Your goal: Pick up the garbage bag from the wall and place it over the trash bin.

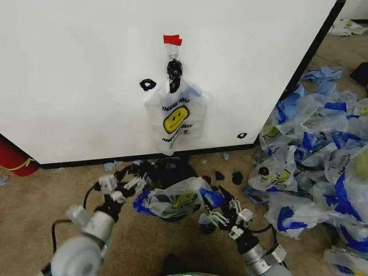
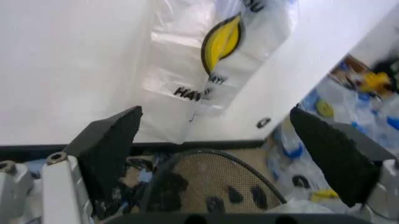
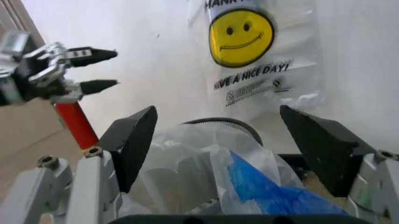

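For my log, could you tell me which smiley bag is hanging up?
The garbage bag clipped to the wall; the others lie crumpled on the floor.

Garbage bag [image 1: 175,115] hangs on the wall [image 1: 75,75] from a clip [image 1: 174,68], tape piece [image 1: 172,39] above it. Trash bin [image 1: 172,172] on floor directly below, another bag [image 1: 175,200] draped over its near side. Left gripper [image 1: 127,183] left of bin, right gripper [image 1: 221,210] right. Bag pile [image 1: 316,155] far right.
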